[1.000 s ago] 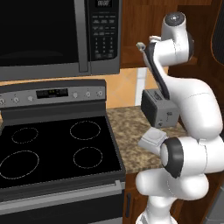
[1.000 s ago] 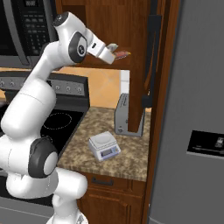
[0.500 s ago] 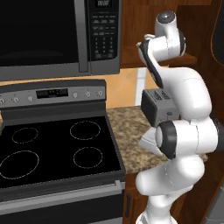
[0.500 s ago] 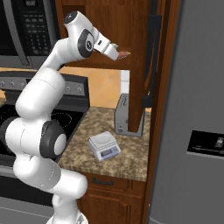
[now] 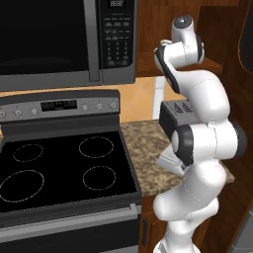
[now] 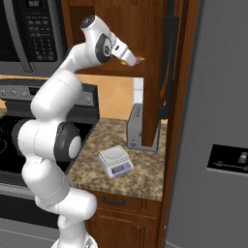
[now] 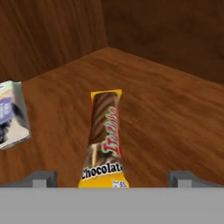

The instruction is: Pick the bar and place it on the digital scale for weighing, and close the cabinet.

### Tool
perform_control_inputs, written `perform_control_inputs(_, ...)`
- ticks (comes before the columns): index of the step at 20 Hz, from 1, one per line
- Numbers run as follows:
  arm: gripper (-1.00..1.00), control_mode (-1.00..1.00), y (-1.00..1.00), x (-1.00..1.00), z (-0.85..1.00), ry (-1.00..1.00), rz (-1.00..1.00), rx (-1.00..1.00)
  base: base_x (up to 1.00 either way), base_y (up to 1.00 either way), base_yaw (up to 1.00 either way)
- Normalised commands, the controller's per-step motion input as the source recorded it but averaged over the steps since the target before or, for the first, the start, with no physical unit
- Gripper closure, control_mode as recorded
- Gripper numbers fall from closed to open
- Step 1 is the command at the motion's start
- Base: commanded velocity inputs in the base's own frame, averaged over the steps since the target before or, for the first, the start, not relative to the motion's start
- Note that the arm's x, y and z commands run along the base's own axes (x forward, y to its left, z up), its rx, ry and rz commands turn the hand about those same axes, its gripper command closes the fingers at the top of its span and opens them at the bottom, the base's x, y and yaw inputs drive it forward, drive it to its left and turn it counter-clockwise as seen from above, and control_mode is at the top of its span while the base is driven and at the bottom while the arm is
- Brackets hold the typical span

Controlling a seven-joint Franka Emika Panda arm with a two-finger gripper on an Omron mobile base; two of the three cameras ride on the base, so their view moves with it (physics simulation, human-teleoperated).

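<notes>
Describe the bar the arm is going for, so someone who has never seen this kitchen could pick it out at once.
Look inside the open reddish-brown wall cabinet right of the microwave. On its wooden shelf the bar lies flat between the open gripper fingertips. It is a long brown-and-yellow wrapper reading "Chocolate", unlike the pale boxy carton standing apart beside it.

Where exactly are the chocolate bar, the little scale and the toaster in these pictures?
bar (image 7: 104, 140), hand view, middle of the wrapper lying on the wooden shelf.
digital scale (image 6: 113, 156), right base view, its flat top plate.
toaster (image 6: 136, 127), right base view, its grey side facing the stove.
</notes>
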Motion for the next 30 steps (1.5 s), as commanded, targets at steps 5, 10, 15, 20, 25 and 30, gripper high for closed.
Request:
perform_control_inputs(5, -1.00, -1.00, -0.09, 0.36, -0.02, 0.00, 0.00, 0.00, 0.00, 0.00, 0.00)
perform_control_inputs(10, -1.00, -1.00, -0.08, 0.34, -0.02, 0.00, 0.00, 0.00, 0.00, 0.00, 0.00)
perform_control_inputs(15, 1.00, -1.00, -0.03, 0.10, -0.14, 0.00, 0.00, 0.00, 0.00, 0.00, 0.00)
perform_control_inputs(20, 1.00, -1.00, 0.00, 0.00, -0.71, 0.16, 0.00, 0.00, 0.00, 0.00, 0.00)
perform_control_inputs(25, 1.00, -1.00, 0.00, -0.06, -0.52, 0.10, 0.00, 0.00, 0.00, 0.00, 0.00)
perform_control_inputs(30, 1.00, -1.00, 0.29, -0.67, -0.18, -0.20, 0.01, 0.01, 0.00, 0.00, 0.00)
